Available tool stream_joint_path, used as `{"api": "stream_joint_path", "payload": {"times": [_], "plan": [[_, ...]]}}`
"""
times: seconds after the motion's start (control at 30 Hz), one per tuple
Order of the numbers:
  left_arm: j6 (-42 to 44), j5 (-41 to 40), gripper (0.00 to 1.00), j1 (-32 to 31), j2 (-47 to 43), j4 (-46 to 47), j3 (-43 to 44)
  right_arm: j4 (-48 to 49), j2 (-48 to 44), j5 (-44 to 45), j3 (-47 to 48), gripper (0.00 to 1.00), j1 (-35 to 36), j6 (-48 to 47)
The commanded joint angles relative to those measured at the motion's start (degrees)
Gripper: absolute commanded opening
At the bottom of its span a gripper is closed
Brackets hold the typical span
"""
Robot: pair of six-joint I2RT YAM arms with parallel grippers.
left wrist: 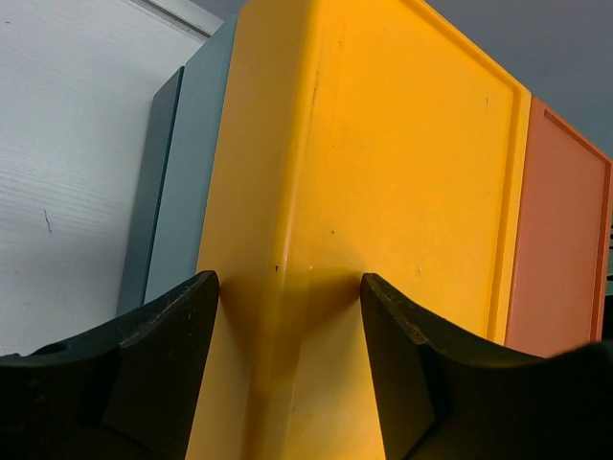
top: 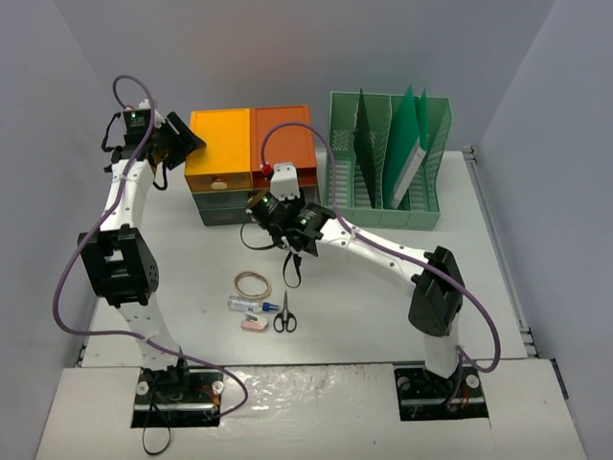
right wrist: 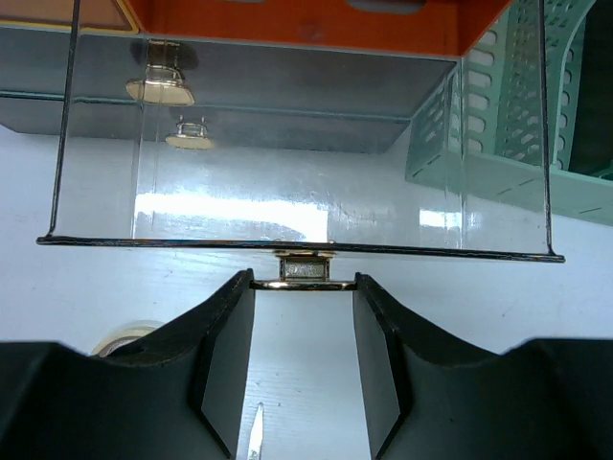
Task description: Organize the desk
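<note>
On my overhead feed, the desk (top: pixel 364 311) is a broad, matte, off-white rectangle, lying flat and taking up most of the view (grey walls close it in on three sides). Its long near edge runs across the bottom of my picture, level and square.

Matte desk (top: pixel 383 307), glossy clear drawer (right wrist: pixel 287 192), seemingly plastic

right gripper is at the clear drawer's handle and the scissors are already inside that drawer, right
Not the scissors: they lie on the desk, outside the clear drawer, as the top external view shows. The right gripper is at its handle.
</note>
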Motion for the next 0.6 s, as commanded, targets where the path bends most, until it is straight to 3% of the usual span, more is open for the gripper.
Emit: {"api": "stream_joint_path", "payload": {"times": [0.0, 0.3, 0.57], "plan": [[2.77, -2.36, 0.55, -0.02, -1.83, -5.73, -1.52, -3.55, 4.14, -3.72, 3.55, 0.14, -0.84, -1.08], [2.93, -2.01, 0.55, -0.02, -2.01, -5.38, -1.42, -5.42, 2.51, -1.80, 4.69, 0.76, -2.98, 1.57], [2.85, -1.78, 0.55, -0.02, -2.42, -4.94, -1.89, -7.96, -5.05, -0.64, 2.91, 0.82, -1.49, 3.68]]}}
